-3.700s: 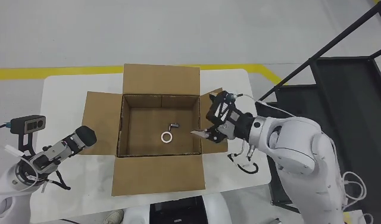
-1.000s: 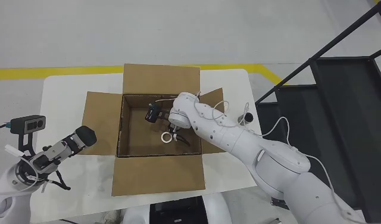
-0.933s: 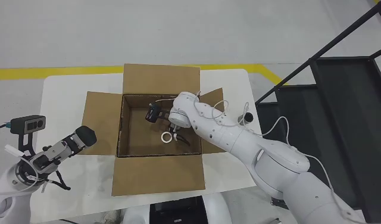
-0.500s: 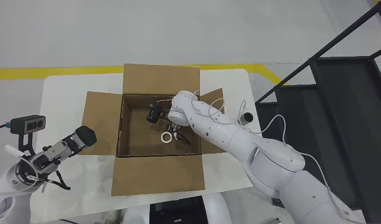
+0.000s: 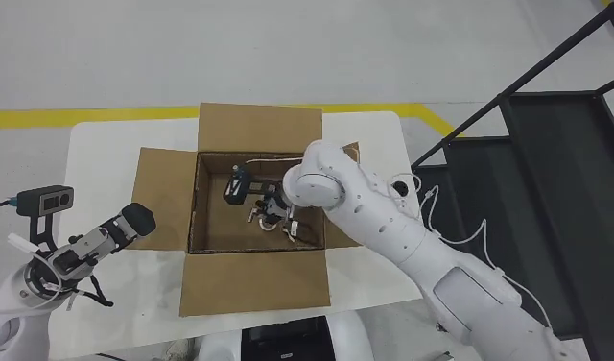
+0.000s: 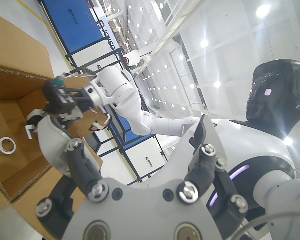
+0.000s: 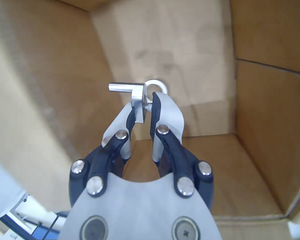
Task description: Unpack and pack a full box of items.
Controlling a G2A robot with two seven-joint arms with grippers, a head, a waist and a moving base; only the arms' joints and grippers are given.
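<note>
Metal part (image 7: 126,88) between tips of right tool (image 7: 143,106), inside box (image 7: 52,63)

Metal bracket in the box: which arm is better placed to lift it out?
Right. The right gripper is inside the cardboard box, already shut on the metal bracket. The left gripper sits open outside the box, beyond its side flap, holding nothing.

Ring (image 7: 156,81) half hidden behind metal bracket (image 7: 137,93), box (image 6: 20,58) cut off at edge
</note>
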